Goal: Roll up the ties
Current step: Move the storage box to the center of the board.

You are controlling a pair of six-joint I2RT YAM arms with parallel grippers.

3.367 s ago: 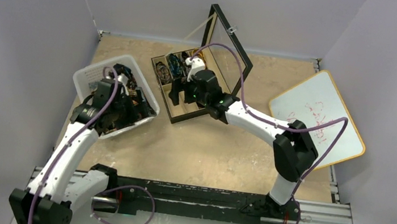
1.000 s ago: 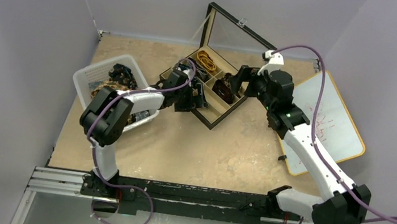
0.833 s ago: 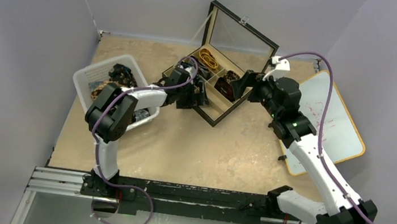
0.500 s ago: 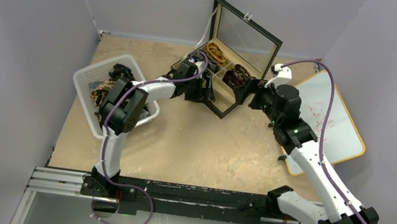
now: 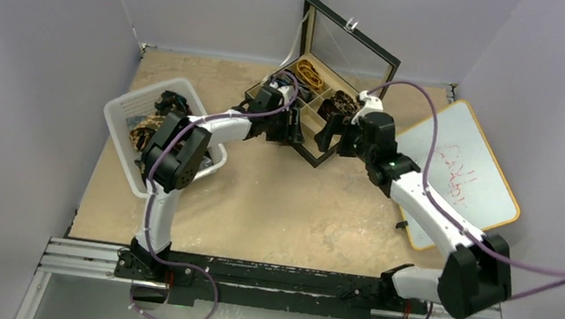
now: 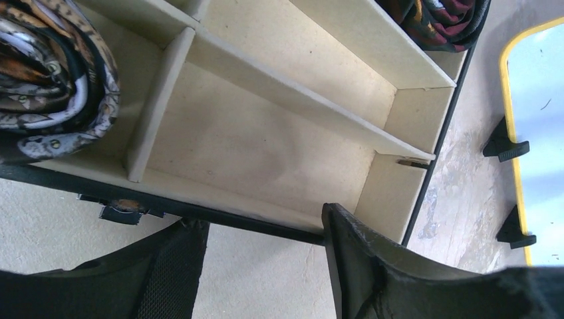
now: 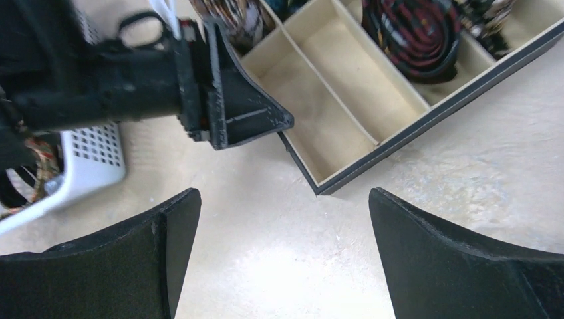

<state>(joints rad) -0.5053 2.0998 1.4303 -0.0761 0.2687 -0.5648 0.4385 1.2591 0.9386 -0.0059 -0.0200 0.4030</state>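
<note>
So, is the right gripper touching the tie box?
Apart. The right wrist view shows bare table between each finger of the open right gripper and the tie box.

Ahead of me a black box with beige dividers sits on the tan surface, its glass lid standing open at the far side. On my left, near the box, is a white mesh basket. On my right a yellow-framed whiteboard leans against the wall, red scribbles on it and two black clips at its edge.
</note>
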